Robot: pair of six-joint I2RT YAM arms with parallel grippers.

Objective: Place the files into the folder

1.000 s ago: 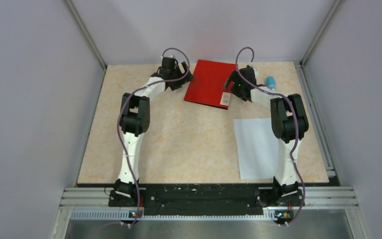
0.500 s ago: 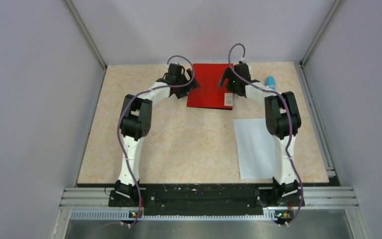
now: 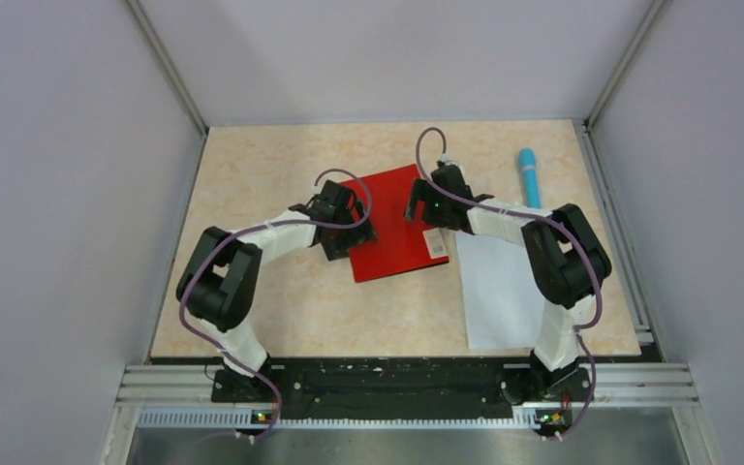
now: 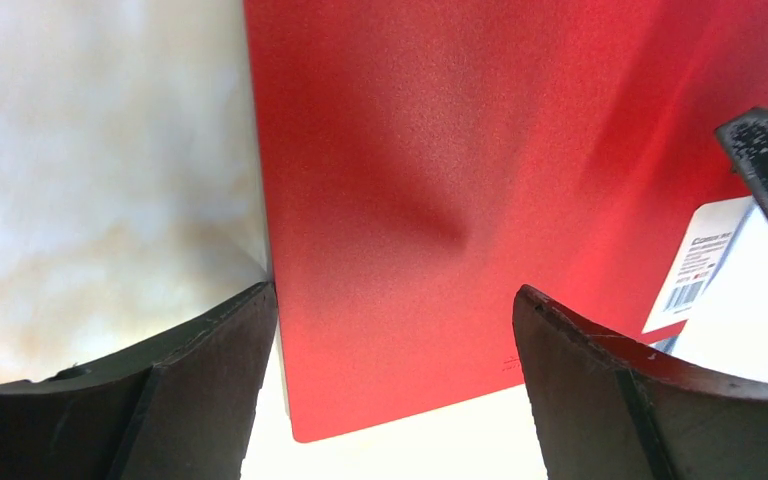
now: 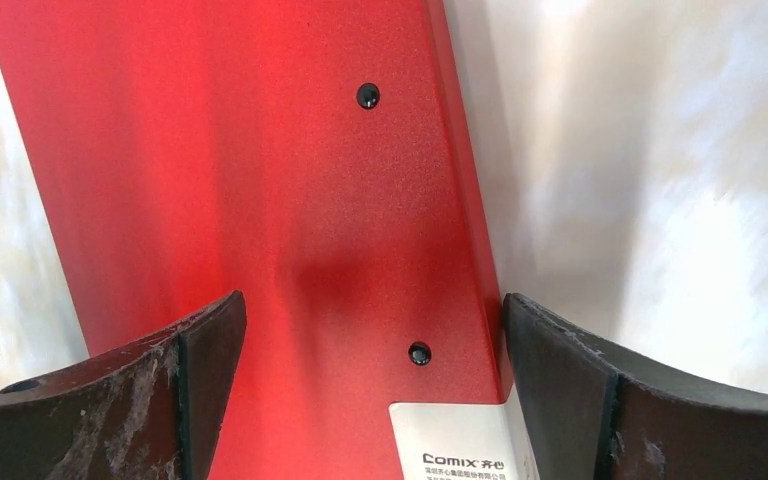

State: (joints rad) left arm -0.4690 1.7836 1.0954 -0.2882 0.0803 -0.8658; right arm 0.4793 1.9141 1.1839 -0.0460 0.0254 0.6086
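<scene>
The red folder (image 3: 392, 228) lies closed and flat mid-table, tilted, with a white label (image 3: 435, 243) near its right edge. My left gripper (image 3: 354, 232) is open over the folder's left edge. In the left wrist view one finger sits off the folder's edge and the other over the red cover (image 4: 440, 180). My right gripper (image 3: 424, 215) is open over the folder's right edge. The right wrist view shows the cover (image 5: 260, 200) and its label (image 5: 455, 440) between my fingers. The white paper sheet (image 3: 499, 291) lies flat just right of the folder, partly under my right arm.
A blue pen (image 3: 529, 176) lies at the back right of the table. Grey walls enclose the table on three sides. A metal rail runs along the right edge.
Both grippers moved toward the near side of the table. The folder slid with them from the back edge to mid-table, rotating so its right edge now meets the paper.
</scene>
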